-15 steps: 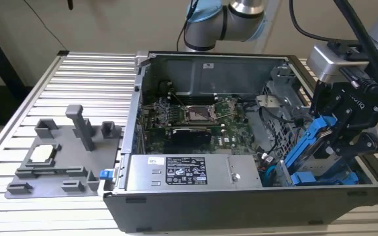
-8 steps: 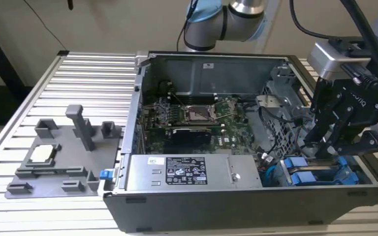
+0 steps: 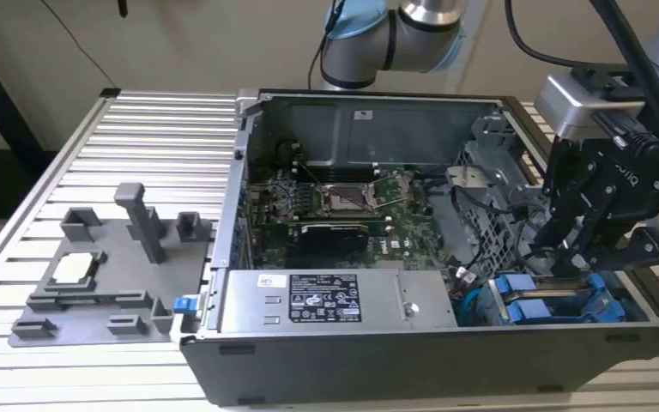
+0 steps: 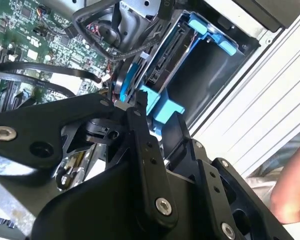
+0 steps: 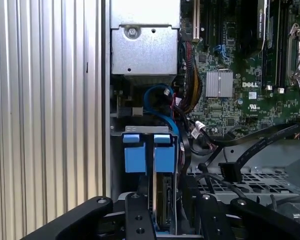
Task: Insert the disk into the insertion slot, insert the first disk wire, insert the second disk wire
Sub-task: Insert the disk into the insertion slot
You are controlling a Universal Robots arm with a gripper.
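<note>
The silver-grey metal disk in its bright blue plastic carrier (image 5: 163, 182) stands edge-on in the sheet-metal drive bay (image 5: 140, 131) (smooth blue tab showing), just beside a second blue-fronted drive (image 5: 132, 152). The black angular gripper (image 4: 159, 107) has its jaws drawn narrow, empty above the drive bay. Around them are the grey steel computer case (image 3: 306, 360) and the ribbed aluminium table (image 3: 147, 137).

The arm (image 3: 393, 39) has rounded silver-grey joints with pale blue end caps. Thick black cables (image 3: 513, 30) run down to a silver block (image 3: 587, 99). The claw (image 3: 570, 262) is matt black, with white lettering and round silver screw heads (image 4: 162, 206).
</note>
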